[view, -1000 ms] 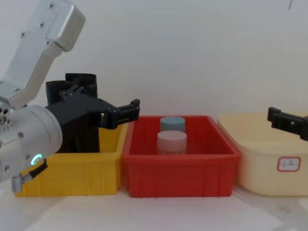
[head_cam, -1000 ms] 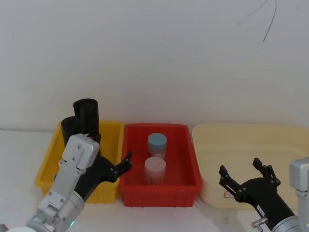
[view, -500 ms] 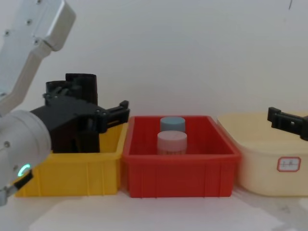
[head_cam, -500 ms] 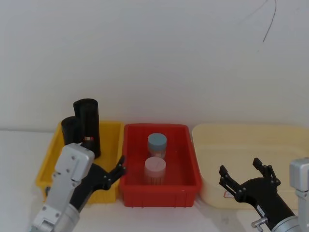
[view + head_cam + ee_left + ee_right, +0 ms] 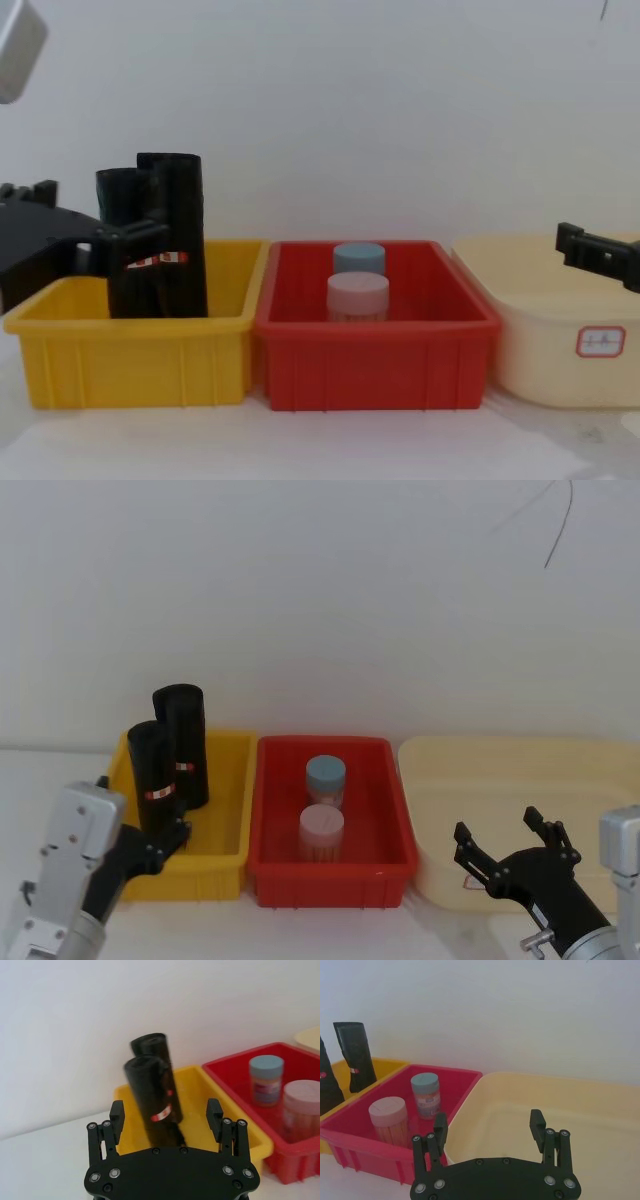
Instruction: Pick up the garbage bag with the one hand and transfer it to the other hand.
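The garbage bag [image 5: 150,770] — the nearer of two black rolls — is standing on end in the front-left part of the yellow bin [image 5: 215,875], leaning a little, its red-and-white label band facing forward. A second roll [image 5: 182,742] is standing just behind it and reaching higher. The two are so close I can't tell if they're touching.

The left gripper [image 5: 166,1105] is hovering low at the bin's front-left corner w/ fingers spread wide and nothing between them. In the left wrist view the garbage bag is lining up w/ the gap but sitting beyond the fingertips. The bin's near wall is standing between the gripper and the roll's lower part. In the chest view one finger [image 5: 140,233] is crossing in front of the rolls — contact can't be told.

The red bin [image 5: 330,885] is sitting right beside the yellow one, holding a blue-capped jar [image 5: 325,773] at the back and a pink-capped jar [image 5: 321,823] in front. A cream tub [image 5: 520,752] is sitting next to it on the right. The right gripper [image 5: 497,830] is hanging over the tub's front edge, well apart from the rolls, fingers apart too, holding nothing. Everything is resting on a white table [image 5: 330,930].
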Tool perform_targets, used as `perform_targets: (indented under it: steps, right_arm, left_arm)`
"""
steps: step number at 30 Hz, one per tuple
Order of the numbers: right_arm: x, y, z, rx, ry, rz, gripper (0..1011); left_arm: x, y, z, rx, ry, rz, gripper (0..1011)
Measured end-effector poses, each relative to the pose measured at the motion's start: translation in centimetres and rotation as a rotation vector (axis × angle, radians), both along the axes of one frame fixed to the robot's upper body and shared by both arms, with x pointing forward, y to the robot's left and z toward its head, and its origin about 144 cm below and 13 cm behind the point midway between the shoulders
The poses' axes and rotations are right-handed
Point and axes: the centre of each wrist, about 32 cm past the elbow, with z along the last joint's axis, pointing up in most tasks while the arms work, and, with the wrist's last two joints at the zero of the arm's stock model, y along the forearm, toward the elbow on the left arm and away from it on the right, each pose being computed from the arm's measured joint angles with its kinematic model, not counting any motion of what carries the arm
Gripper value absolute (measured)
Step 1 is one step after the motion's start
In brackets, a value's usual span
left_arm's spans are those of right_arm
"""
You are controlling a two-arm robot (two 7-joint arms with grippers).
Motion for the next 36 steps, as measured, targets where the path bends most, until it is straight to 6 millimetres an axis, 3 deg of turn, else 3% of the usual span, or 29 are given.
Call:
perform_targets:
  steps: [16,36]
  right_arm:
    - [0.0,0.0,0.0,0.0,0.0,0.0,1001]
    - [0.0,0.0,0.0,0.0,0.0,0.0,1001]
  left_arm:
    - [2.6,1.8,0.2,-0.006,-0.002,0.049,1000]
    - [5.8,2.2,-0.6,-0.044,-0.005,0.014,1001]
